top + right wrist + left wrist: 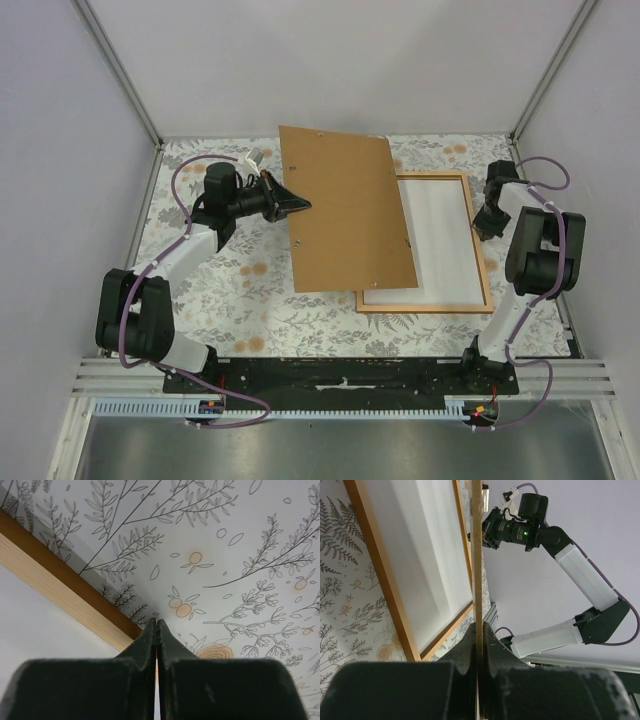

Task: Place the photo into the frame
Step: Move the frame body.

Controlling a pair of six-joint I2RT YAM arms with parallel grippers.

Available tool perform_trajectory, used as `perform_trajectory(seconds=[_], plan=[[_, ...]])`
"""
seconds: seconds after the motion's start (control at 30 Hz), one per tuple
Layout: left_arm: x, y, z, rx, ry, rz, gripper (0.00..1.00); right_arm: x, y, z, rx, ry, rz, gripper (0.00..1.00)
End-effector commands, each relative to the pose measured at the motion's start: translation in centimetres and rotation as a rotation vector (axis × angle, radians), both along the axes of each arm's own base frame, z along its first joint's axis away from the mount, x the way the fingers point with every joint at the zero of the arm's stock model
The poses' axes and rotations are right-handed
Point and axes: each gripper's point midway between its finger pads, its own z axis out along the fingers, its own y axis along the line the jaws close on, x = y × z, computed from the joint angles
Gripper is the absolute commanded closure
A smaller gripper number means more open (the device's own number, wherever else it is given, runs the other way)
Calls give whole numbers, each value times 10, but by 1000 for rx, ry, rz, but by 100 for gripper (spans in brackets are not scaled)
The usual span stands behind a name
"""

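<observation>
Floral-patterned cloth covers the table (230, 290), which is enclosed by plain pale walls; at the left, the left gripper (290, 204) is clamped on the left edge of the brown backing board (345, 210), and the left wrist view shows that board edge-on between the two fingers, apparently raised at the gripped side; the board's right portion overlaps the left part of the frame (432, 176), so that part is hidden; the frame lies flat on the cloth right of centre, and the photo (435, 240) lies inside its rails, plain white back upward, as far as can be seen; at the far right, the right gripper (484, 228) has its fingers pressed together with nothing discernible between them, tips just beside the outer face of the frame's right rail; contact with the rail cannot be confirmed. Handling assessment: the photo is judged light, thin and flexible, prone to creasing and hard to lift from a flat seat; grip it, if required, at a free edge or corner only, with light pressure; the frame is judged rigid but thin-railed, best steadied by pressing on a rail's outer face; the board appears stiff and light, suited to an edge grip.
</observation>
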Motion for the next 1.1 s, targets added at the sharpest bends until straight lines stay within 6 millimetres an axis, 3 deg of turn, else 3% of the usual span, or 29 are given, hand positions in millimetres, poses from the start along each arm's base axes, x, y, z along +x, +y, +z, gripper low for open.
perform_trajectory(seconds=[0.0, 0.47, 0.5, 0.63, 1.07], plan=[[-4, -3, 33, -21, -133, -29, 98, 8, 23, 1, 17, -26, 54, 100], [-5, 0, -3, 25, -71, -15, 98, 14, 97, 8, 120, -71, 141, 100], [-4, 0, -4, 28, -72, -19, 98, 14, 114, 9, 133, -76, 176, 100], [-4, -4, -15, 22, -43, -54, 98, 15, 134, 9, 153, -79, 224, 100], [16, -16, -28, 3, -27, -139, 98, 21, 153, 19, 195, -125, 311, 100]])
